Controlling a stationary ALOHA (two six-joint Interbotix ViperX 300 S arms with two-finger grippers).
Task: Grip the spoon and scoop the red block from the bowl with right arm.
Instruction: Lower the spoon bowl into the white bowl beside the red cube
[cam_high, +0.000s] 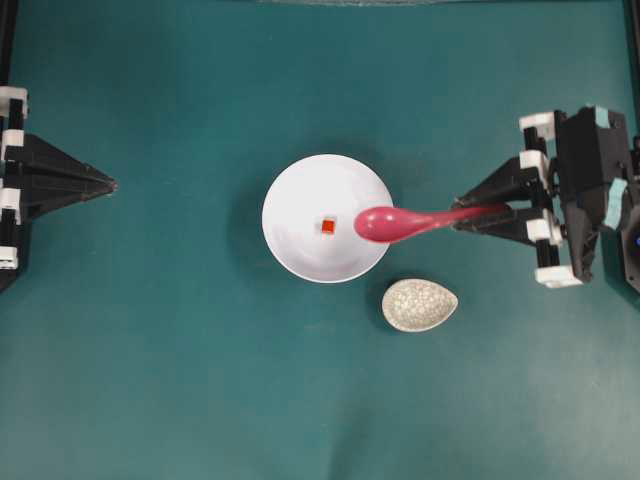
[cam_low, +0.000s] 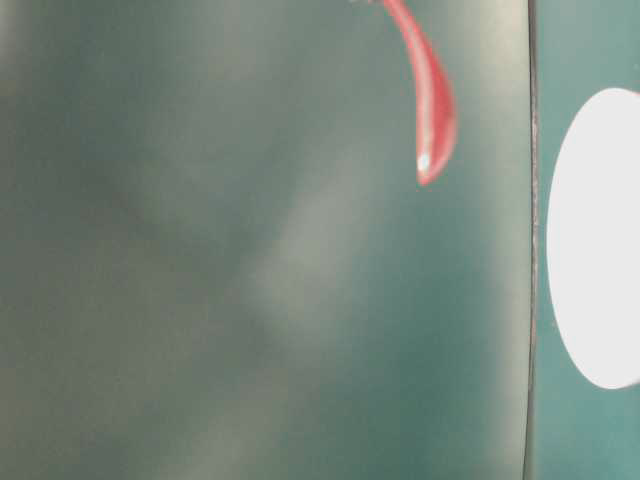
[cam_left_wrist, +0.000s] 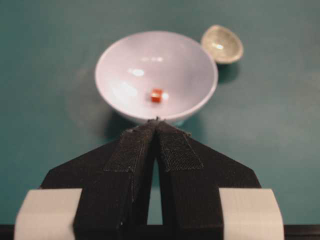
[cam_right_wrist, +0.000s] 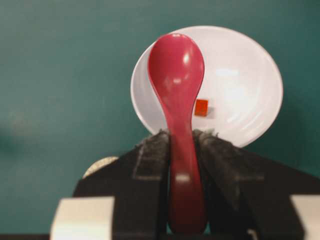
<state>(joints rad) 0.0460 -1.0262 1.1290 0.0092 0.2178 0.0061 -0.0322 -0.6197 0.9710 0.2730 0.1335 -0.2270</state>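
Right tool (cam_right_wrist: 181, 137) is clamped on the spoon (cam_high: 400, 222) by its handle, pads pressed to either side. From overhead the spoon's long axis lies left to right, handle back in the tool, scoop pointing left over the right edge of the bowl (cam_high: 300, 205). Red block (cam_high: 328, 226) sits at the bowl's middle, just left of the scoop's tip. Left tool (cam_left_wrist: 157, 125) hangs well left of the bowl with its fingers pressed together, empty. Speckled dish (cam_high: 419, 305) rests on the green surface (cam_high: 180, 380) just beside the bowl.
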